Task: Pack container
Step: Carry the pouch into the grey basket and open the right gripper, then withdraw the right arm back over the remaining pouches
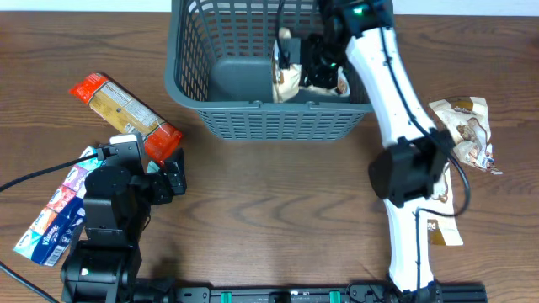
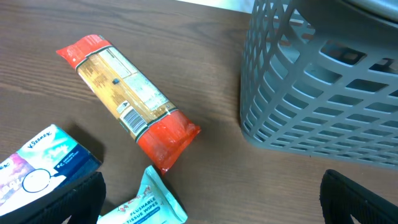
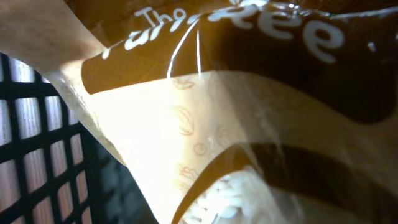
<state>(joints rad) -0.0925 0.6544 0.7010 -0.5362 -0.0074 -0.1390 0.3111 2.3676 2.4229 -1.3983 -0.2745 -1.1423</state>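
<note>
- Overhead: the container (image 1: pixel 269 118), a dark grey slotted basket, stands at the far middle of the table (image 1: pixel 278 202).
- The right arm (image 1: pixel 392 84) reaches over the container's right rim, and the right gripper (image 1: pixel 320 66) is down inside, against a brown and cream snack pack (image 1: pixel 290 82) that stands near the front wall.
- The arm and the pack cover the gripper's jaws, so I cannot tell whether they grip the pack.
- Two more snack packs lie on the table to the right of that arm, one far (image 1: pixel 465 130) and one near (image 1: pixel 444 231), partly under the arm.
- The left gripper (image 1: pixel 173 175) hovers well above the table at the left, just beside the red end of a pasta pack (image 1: pixel 126 111); a tissue pack (image 1: pixel 52 217) lies beside that arm.
- Left wrist: the left gripper (image 2: pixel 211 202) is spread wide and holds nothing, with its dark fingertips (image 2: pixel 68 199) at the bottom corners.
- Ahead lie the pasta pack (image 2: pixel 124 99) on a slant, the tissue pack (image 2: pixel 37 171) and a teal wipes pack (image 2: pixel 146 206), with the container (image 2: pixel 323 93) well apart to the right.
- Right wrist: the snack pack (image 3: pixel 236 124) fills nearly the whole view and blocks the fingers.
- The container's lattice (image 3: pixel 22 162) shows at the left.
</note>
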